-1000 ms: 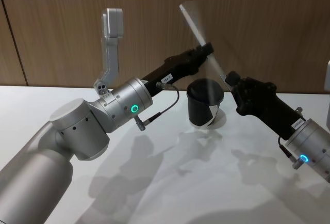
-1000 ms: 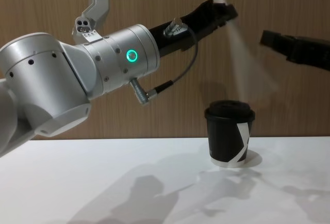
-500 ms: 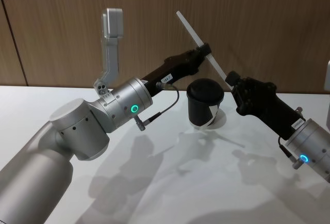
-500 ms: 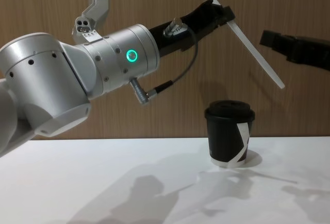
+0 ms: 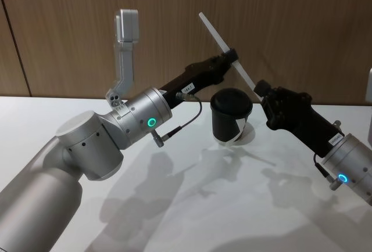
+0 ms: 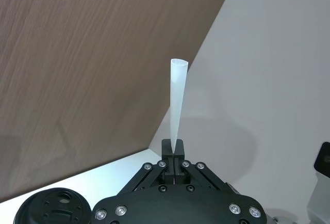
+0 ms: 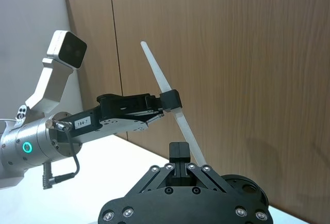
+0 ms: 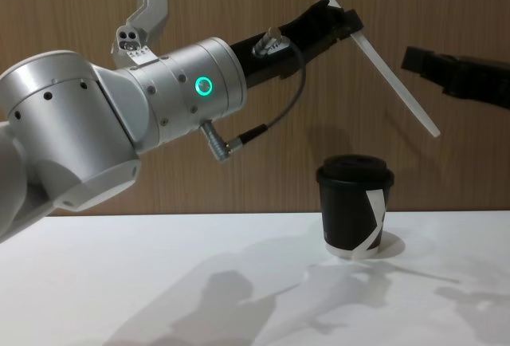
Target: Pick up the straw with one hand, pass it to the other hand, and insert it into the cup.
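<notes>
Holding the tilted straw (image 5: 213, 31), left gripper (image 5: 232, 56) clenched, right gripper (image 5: 260, 86) closed, cup (image 5: 232, 118) on white table (image 5: 192, 217), wood-panelled wall (image 5: 290, 20).

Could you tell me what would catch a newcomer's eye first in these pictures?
The eye goes first to the white straw, held slanting in mid-air by the left gripper, higher than the black lidded cup that stands on the white table. The right gripper hangs close by on the right, not holding the straw.

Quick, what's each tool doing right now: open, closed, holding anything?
Left tool: closed on the straw.
Right tool: closed, holding nothing.
</notes>
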Motion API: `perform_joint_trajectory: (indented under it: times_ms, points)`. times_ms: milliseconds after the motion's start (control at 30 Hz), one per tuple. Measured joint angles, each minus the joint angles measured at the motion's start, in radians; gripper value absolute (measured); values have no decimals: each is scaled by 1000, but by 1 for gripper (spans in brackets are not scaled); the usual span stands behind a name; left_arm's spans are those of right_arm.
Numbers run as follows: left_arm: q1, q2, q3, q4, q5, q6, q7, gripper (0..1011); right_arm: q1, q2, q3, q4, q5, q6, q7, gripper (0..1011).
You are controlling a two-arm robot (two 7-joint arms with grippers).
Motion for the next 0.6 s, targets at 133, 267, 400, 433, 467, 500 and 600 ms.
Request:
perform_joint_trajectory:
  times_ms: [133, 267, 400, 433, 467, 500, 600]
  points:
    - [-1, 2, 1, 0, 0, 0, 0, 5, 0, 0, 0, 0, 0, 0, 0, 0]
    - [-7, 8, 4, 0, 4, 0, 3, 5, 0, 0, 0, 0, 0, 0, 0, 0]
    - [-14, 17, 8, -2, 11, 1, 7, 5, 0, 0, 0, 0, 0, 0, 0, 0]
    - [-15, 18, 8, -3, 13, 1, 8, 5, 0, 0, 0, 0, 0, 0, 0, 0]
    - [-18, 21, 10, -3, 16, 1, 9, 5, 0, 0, 0, 0, 0, 0, 0, 0]
    - [-20, 24, 11, -4, 18, 1, 9, 5, 0, 0, 0, 0, 0, 0, 0, 0]
    - [-28, 31, 14, -8, 24, 2, 11, 5, 0, 0, 0, 0, 0, 0, 0, 0]
